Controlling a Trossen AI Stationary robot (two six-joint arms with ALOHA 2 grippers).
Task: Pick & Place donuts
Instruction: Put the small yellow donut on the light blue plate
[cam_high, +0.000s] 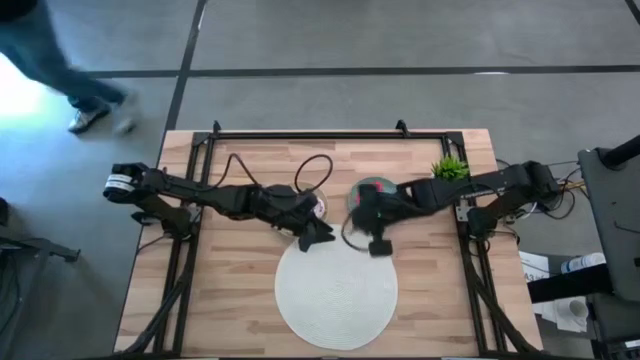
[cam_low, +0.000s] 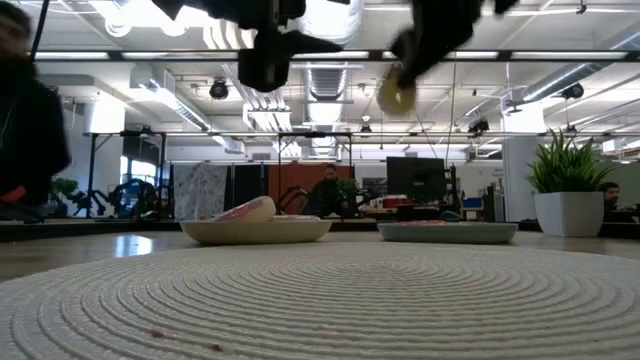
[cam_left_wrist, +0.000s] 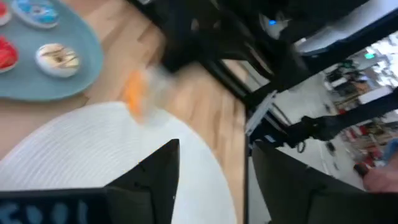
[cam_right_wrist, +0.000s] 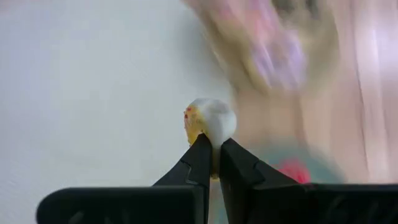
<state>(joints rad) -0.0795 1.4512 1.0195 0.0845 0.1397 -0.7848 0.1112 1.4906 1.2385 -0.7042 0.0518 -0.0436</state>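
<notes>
My right gripper (cam_right_wrist: 211, 152) is pinched tight on a small cream mini donut (cam_right_wrist: 210, 121), and only the very tips of my fingers hold its lower edge. I carry it in the air above the far edge of the white mat (cam_high: 335, 295), close beside the teal plate (cam_high: 372, 190).

That thin bite is my worry. The donut stands proud of my fingertips with most of its body unsupported, so I judge a quick swing or a jolt could twist it out of the pinch, and from this height it would likely bounce and roll across the mat. My left gripper (cam_high: 318, 237) hovers very near mine, fingers spread with nothing between them, and a careless move from either arm could knock them together.

My right wrist view alone shows how little of the donut I hold. The low view shows instead how high it hangs (cam_low: 396, 96) over both plates, with a pale pink donut (cam_low: 245, 210) lying on the beige plate (cam_low: 255, 231). My left wrist view catches the teal plate's load: a cream-iced mini (cam_left_wrist: 57, 58), a red one (cam_left_wrist: 5, 55) and a blue one (cam_left_wrist: 36, 11).
</notes>
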